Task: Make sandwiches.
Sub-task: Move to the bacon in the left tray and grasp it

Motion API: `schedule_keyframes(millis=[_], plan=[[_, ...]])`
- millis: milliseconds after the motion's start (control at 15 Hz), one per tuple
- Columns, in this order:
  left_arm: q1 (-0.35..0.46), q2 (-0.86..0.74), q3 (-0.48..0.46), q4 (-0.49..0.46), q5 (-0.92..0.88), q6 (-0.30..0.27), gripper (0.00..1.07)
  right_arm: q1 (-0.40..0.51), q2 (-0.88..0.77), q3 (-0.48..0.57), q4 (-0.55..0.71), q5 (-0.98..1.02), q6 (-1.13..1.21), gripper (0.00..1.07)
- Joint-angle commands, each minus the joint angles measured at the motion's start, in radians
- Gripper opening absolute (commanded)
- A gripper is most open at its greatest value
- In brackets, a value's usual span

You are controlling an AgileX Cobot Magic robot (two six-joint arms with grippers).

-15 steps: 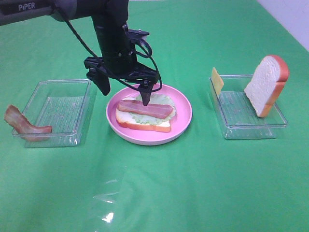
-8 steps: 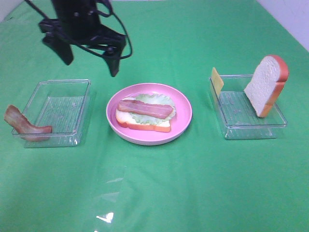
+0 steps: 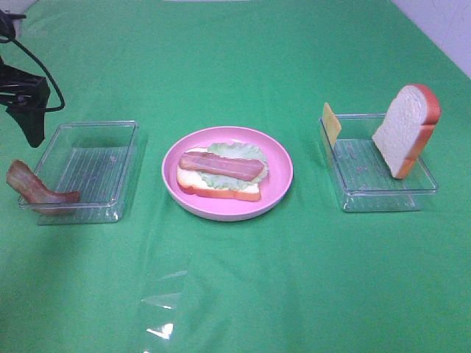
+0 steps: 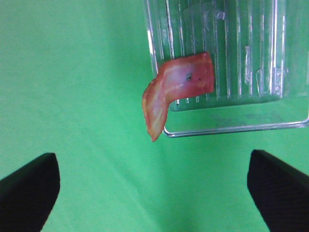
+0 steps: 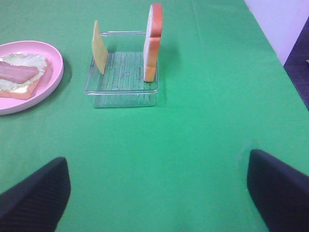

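An open-faced sandwich lies on the pink plate [image 3: 281,187]: a bread slice [image 3: 218,189], lettuce [image 3: 239,153] and a bacon strip [image 3: 221,165] on top. A second bacon strip [image 3: 35,189] [image 4: 176,84] hangs over the front-left corner of the left clear tray [image 3: 92,158]. In the right tray [image 3: 379,187] lean a bread slice [image 3: 406,129] [image 5: 153,41] and a cheese square [image 3: 331,123] [image 5: 99,47]. My left gripper [image 4: 154,193] is open above the hanging bacon, with one finger [image 3: 33,125] showing at the far left edge. My right gripper [image 5: 157,195] is open and empty, well in front of the right tray.
Green cloth covers the table. A shiny clear film patch [image 3: 165,309] lies on the cloth near the front. The table's right edge and a white wall [image 5: 275,24] run along the far right.
My left arm has lifted off the plate and swung to the far left, over the left tray's corner, staying open. The bacon stays on the sandwich.
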Motion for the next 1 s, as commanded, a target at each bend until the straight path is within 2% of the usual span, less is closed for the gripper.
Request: schedule_keyframes(millis=[67, 333, 467, 667, 733, 933, 1000], plan=[[0.003, 0.029, 0.012, -0.014, -0.003, 0.009, 0.98, -0.007, -0.021, 0.003, 0.001, -0.007, 0.0, 0.96], [0.014, 0.066, 0.089, -0.029, -0.084, 0.009, 0.98, -0.007, -0.021, 0.003, 0.001, -0.007, 0.0, 0.96], [0.014, 0.119, 0.094, -0.049, -0.161, 0.017, 0.98, -0.007, -0.021, 0.003, 0.001, -0.007, 0.0, 0.96], [0.014, 0.141, 0.095, -0.058, -0.162, 0.028, 0.93, -0.007, -0.021, 0.003, 0.001, -0.007, 0.0, 0.96], [0.014, 0.141, 0.095, -0.062, -0.162, 0.031, 0.88, -0.007, -0.021, 0.003, 0.001, -0.007, 0.0, 0.96], [0.014, 0.141, 0.095, -0.062, -0.162, 0.029, 0.59, -0.007, -0.021, 0.003, 0.001, -0.007, 0.0, 0.96], [0.014, 0.141, 0.095, -0.062, -0.161, 0.027, 0.54, -0.007, -0.021, 0.003, 0.001, -0.007, 0.0, 0.96]])
